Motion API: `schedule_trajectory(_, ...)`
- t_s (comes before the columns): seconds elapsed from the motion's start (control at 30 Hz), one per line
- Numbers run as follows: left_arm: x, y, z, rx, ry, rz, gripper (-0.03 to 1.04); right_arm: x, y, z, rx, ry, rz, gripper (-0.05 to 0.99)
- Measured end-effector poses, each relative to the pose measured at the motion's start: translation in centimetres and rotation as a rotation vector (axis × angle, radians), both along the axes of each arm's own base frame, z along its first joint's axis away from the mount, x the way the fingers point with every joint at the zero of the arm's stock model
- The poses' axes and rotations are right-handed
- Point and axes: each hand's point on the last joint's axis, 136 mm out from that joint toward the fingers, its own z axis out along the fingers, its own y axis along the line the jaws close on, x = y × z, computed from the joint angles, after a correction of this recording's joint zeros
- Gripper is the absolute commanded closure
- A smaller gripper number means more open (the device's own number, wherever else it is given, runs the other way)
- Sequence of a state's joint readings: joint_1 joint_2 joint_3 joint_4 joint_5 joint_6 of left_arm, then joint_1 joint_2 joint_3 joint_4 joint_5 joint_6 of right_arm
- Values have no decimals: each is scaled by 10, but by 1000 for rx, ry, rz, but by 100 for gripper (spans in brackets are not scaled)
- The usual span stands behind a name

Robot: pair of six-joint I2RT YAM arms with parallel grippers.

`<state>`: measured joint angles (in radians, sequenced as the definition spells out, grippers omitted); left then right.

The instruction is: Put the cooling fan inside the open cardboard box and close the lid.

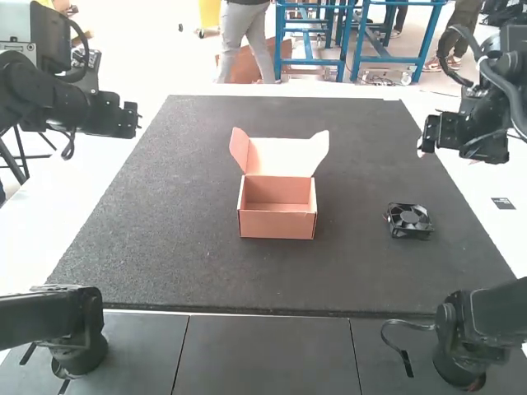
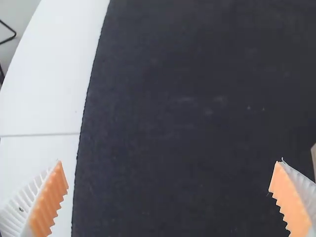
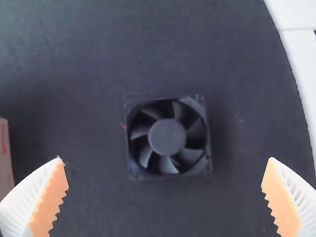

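Progress was nil: the small black square cooling fan [image 1: 408, 220] lay on the dark mat [image 1: 165, 230] at 3 o'clock from the open pink-brown cardboard box [image 1: 277, 224], well apart from it, with the lid [image 1: 280, 155] upright. Pickup, placing and closing were all left. I counted 1 fan, 1 box, 2 grippers. The right gripper [image 3: 165, 160] hung over the fan with jaws wide; the left gripper [image 2: 168, 165], also wide, hung over bare mat.

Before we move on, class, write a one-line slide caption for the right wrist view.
Right gripper, wide open, hovers above the black cooling fan lying flat on the dark mat.
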<state>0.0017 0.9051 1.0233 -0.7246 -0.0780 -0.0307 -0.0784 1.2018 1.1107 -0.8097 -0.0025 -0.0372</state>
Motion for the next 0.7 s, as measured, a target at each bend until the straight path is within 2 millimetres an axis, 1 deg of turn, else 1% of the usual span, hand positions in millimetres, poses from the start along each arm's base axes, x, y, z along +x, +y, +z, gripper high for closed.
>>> schedule_trajectory(0.07,0,0,0,0,-1,0,4,-2,-4,-13,-5,48,2,3)
schedule_trajectory(0.13,0,0,1,0,-3,0,4,-3,-11,-22,-15,82,-5,3)
schedule_trajectory(0.4,1,0,1,0,-6,0,4,-9,-57,-47,-53,180,-72,3)
schedule_trajectory(0.47,2,0,3,0,-13,0,4,-12,-65,-55,-55,207,-78,3)
schedule_trajectory(0.57,2,0,3,0,-16,0,4,-19,-69,-74,-40,266,-73,3)
schedule_trajectory(0.7,2,0,3,0,-14,0,4,-22,-66,-100,-12,328,-51,3)
